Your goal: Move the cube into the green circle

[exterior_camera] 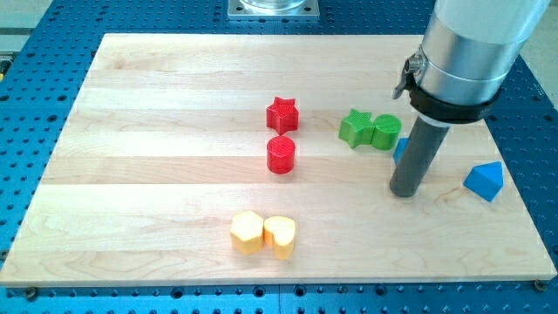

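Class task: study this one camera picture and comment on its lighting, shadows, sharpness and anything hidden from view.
Camera view: lighting is even and soft over the wooden board; blocks such as the red cylinder cast only faint shadows; a bright sheen runs down the arm's metal housing; focus is sharp throughout; my tip partly hides a blue block whose shape cannot be told.

Bright, even overhead light; the pale bench [157,131] shows mild glare near the view's top, shadows are short and soft, and focus is sharp throughout.
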Robot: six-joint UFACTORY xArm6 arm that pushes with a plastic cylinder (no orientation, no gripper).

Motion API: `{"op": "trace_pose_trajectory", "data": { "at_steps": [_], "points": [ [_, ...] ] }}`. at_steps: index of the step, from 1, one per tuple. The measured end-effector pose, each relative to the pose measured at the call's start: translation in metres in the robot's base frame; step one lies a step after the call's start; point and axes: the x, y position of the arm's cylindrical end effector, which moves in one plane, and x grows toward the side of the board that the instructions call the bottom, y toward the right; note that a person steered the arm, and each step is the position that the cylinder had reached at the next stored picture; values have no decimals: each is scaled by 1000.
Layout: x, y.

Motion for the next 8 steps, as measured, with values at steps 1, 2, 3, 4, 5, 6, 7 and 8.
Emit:
{"op": "trace_pose_trajectory", "data": {
  "at_steps": [1, 2, 3, 4, 5, 6, 7, 8],
  "points": [
    [-23, 2],
    [-36, 3],
    [-34, 3],
    [-6, 3],
    [3, 21],
    [-13, 44],
    [-17, 46],
    [-15, 44]
  ]
}}
